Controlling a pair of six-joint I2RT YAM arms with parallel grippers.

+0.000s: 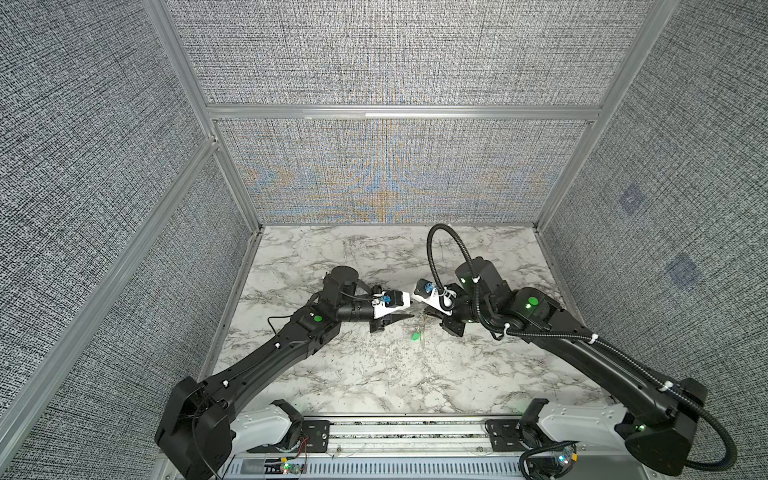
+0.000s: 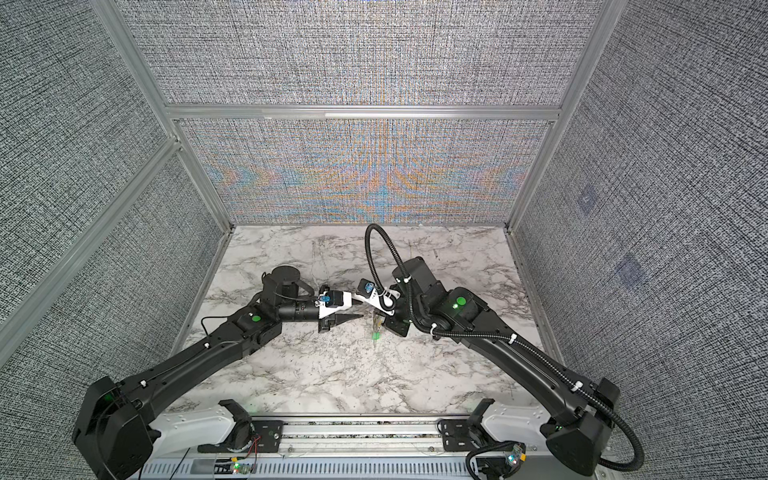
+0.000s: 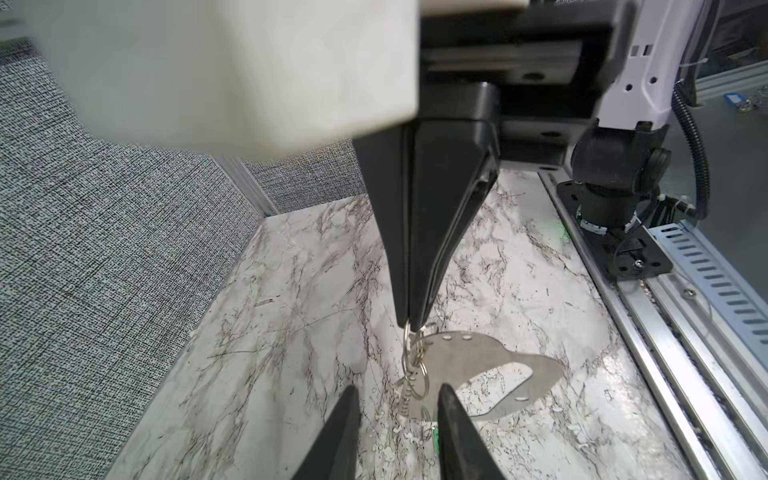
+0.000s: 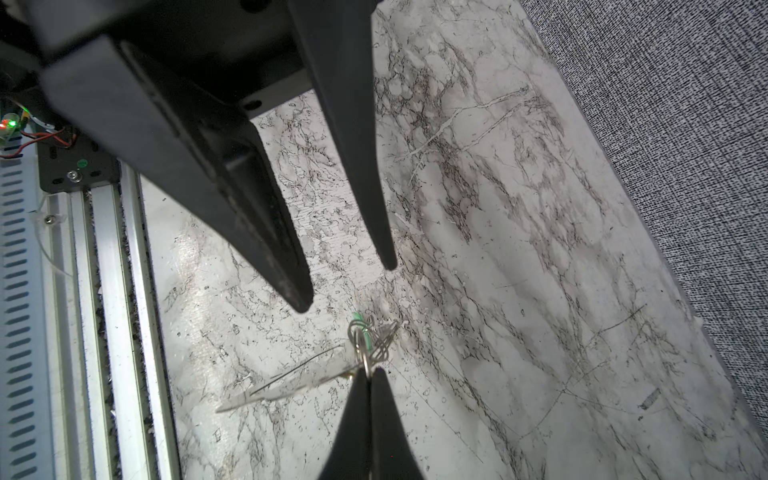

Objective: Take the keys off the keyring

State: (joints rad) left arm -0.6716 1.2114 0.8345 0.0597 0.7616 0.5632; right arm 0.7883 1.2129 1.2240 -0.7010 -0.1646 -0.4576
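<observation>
Nearest, at 6 o'clock, a metal rail [image 1: 407,432] holds the two arm bases. Past it lies the white and grey marble table [image 1: 332,374].

The left gripper [image 3: 399,388] reaches in from 9 o'clock. Its two black fingers are spread apart and hold nothing. The bunch sits just past their tips.

The right gripper [image 4: 368,374] comes in from 3 o'clock. Its fingers are pressed together, pinching a small wire ring [image 3: 406,332] at the top of the bunch.

The bunch hangs from that ring over the middle of the table. I cannot tell if its low end touches the marble.

The keyring [image 3: 478,351] is a flat, thin, long loop. In the left wrist view it looks grey. It has small dots along its band and little notches on the edge beside the rings. In the right wrist view it shows edge-on, like a thin pale sliver. More small rings are tangled next to it.

The green tag [image 1: 414,336] hangs at the 6 o'clock side of the bunch. The keys [image 2: 376,324] are too small and tangled to make out, though a bit of yellow shows there.

Farthest, at 12 o'clock, stands the grey cloth back wall [image 1: 395,174].
</observation>
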